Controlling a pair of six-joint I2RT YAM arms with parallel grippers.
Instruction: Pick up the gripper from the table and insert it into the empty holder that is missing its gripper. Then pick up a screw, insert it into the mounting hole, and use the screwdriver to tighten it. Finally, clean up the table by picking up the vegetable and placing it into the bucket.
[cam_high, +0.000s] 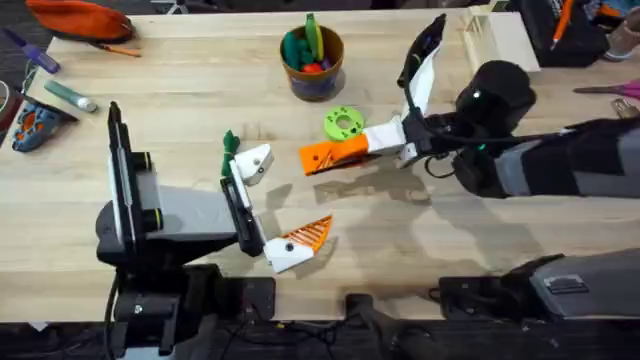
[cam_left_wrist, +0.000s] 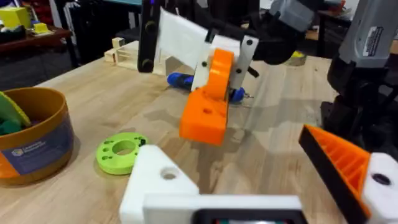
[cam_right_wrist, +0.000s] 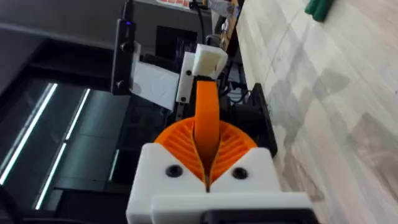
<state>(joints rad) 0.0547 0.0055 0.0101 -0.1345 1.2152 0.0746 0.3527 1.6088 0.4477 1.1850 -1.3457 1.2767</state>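
**Only the first job is under way**

The right gripper (cam_high: 345, 150) is squeezed shut on the gripper (cam_right_wrist: 206, 118), the little orange tip, and holds it up off the table. The left gripper (cam_high: 283, 197) has its fingers wide apart. One of them is the holder (cam_high: 255, 160), a bare white mount with no orange tip. The tip is near the holder but not in it yet.

So I think the screw, the screwdriver (cam_left_wrist: 180, 79) and the tidy-up are all left to do. A small dark green thing (cam_high: 230, 142), likely the vegetable, lies just beside the holder. The bucket (cam_high: 312, 55) stands farther back.

Bare wood lies between the tip and the holder. The green disc (cam_high: 343, 123) sits just beside the right gripper. The left gripper is close to the table's near edge.
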